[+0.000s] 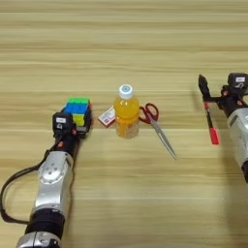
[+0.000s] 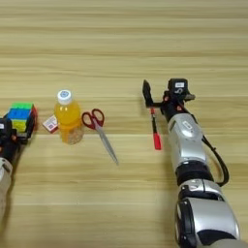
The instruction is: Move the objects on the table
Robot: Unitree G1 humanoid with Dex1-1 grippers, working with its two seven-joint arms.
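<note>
A multicoloured puzzle cube (image 1: 78, 109) lies at the left of the table (image 1: 126, 43). My left gripper (image 1: 72, 127) sits right against the cube's near side. An orange-juice bottle (image 1: 127, 115) with a white cap stands upright in the middle. A small red-and-white box (image 1: 107, 117) lies just left of the bottle. The red-handled scissors (image 1: 156, 122) lie to its right, blades pointing toward me. Further right, a red pen (image 2: 155, 130) lies on the wood. My right gripper (image 2: 156, 97) hovers open just beyond the pen's far end, with one black finger (image 2: 146, 92) standing left of it.
A black cable (image 1: 9, 193) loops out from my left forearm at the lower left. My right forearm (image 2: 186, 140) runs down the right side beside the pen. Bare planks stretch across the far half and the near middle of the table.
</note>
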